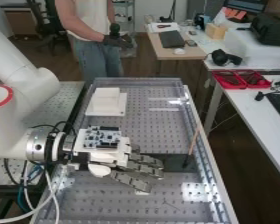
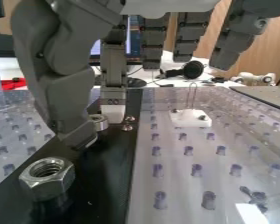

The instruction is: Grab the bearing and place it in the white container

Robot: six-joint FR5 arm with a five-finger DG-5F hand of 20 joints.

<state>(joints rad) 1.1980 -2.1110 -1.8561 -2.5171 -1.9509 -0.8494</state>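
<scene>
Note the hand nearly closed, with fingers extended low over the perforated surface, and the bearing on the black strip just beside the thumb, near the hex nut and small metal pieces. Locate the white boxy piece toward the surface's far end and the slender stick by its side edge. Beyond, find the wooden desk bearing a dark flat case, and the white table bearing red trays and headphones.
</scene>
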